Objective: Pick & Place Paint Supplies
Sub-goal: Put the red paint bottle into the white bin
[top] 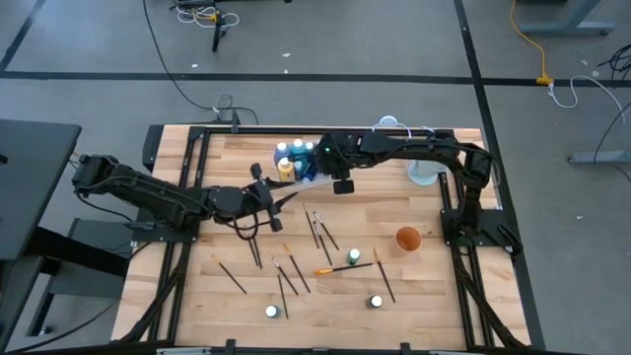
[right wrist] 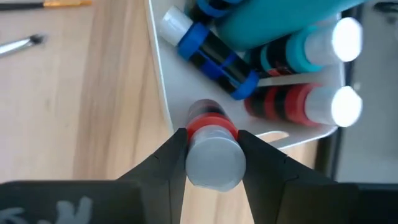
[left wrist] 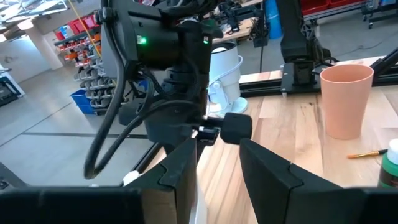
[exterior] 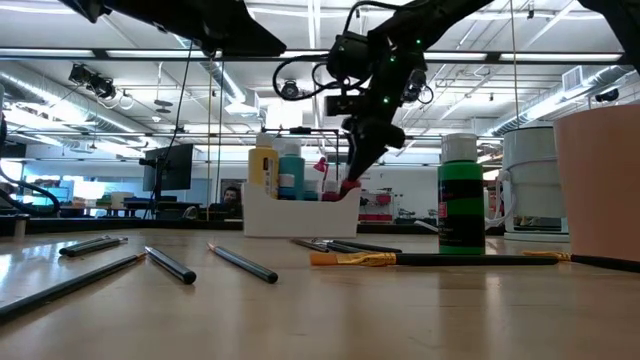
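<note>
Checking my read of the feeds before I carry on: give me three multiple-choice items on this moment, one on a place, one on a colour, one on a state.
1. Where is the right gripper?
A. Over the white tray at the table's far side
B. Beside the peach cup
C. Off the table

2. What colour is the body of the bottle standing upright next to the orange-handled brush?
A. Yellow
B. Green
C. Red

3. What is the right gripper's state?
A. Open and empty
B. Shut on a brush
C. Shut on a red-banded bottle

Answers:
1 A: the high view shows it at the white tray, far from the peach cup.
2 B: the low view shows a green bottle behind the orange-handled brush.
3 C: the right wrist view shows both fingers pressed on the red-banded bottle at the tray's edge.
</note>
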